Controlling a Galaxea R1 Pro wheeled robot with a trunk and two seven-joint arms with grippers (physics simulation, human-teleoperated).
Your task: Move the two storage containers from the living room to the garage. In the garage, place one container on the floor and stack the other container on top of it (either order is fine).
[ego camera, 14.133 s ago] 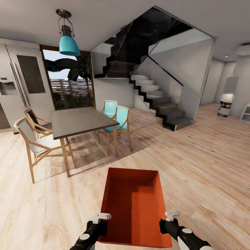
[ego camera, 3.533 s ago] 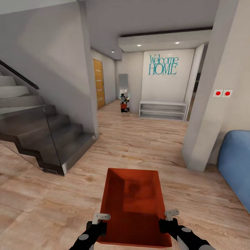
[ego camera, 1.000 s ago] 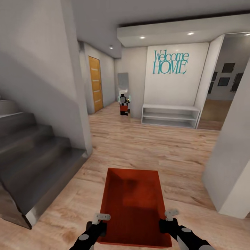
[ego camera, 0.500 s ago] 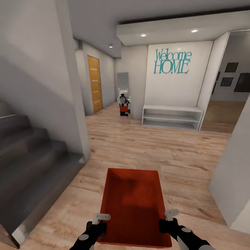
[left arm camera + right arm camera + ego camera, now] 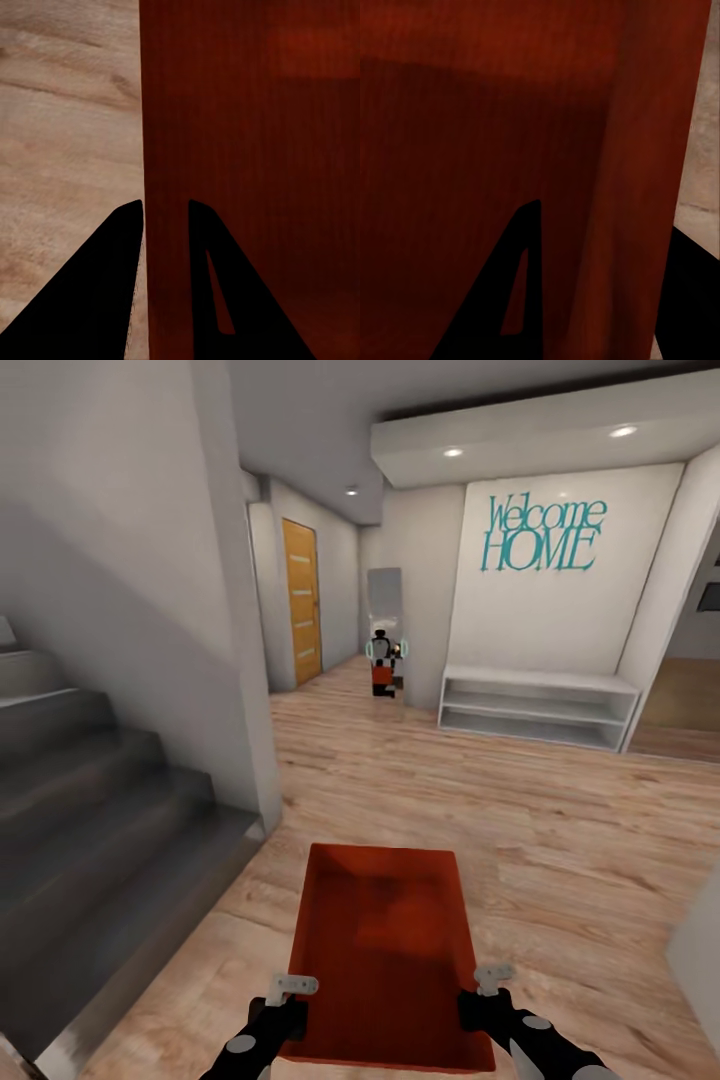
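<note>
While the robot faced a hallway of pale wood flooring (image 5: 480,810), one orange-red storage container (image 5: 385,950) sat low in front of it, carried between both arms. The left gripper (image 5: 291,994) was pinched on the container's left wall, one finger inside and one outside. The right gripper (image 5: 487,988) clamped the right wall the same way. Dark stairs (image 5: 90,810) were on the left, with a white shelf (image 5: 535,705) under the "Welcome HOME" lettering (image 5: 540,535) ahead.
</note>
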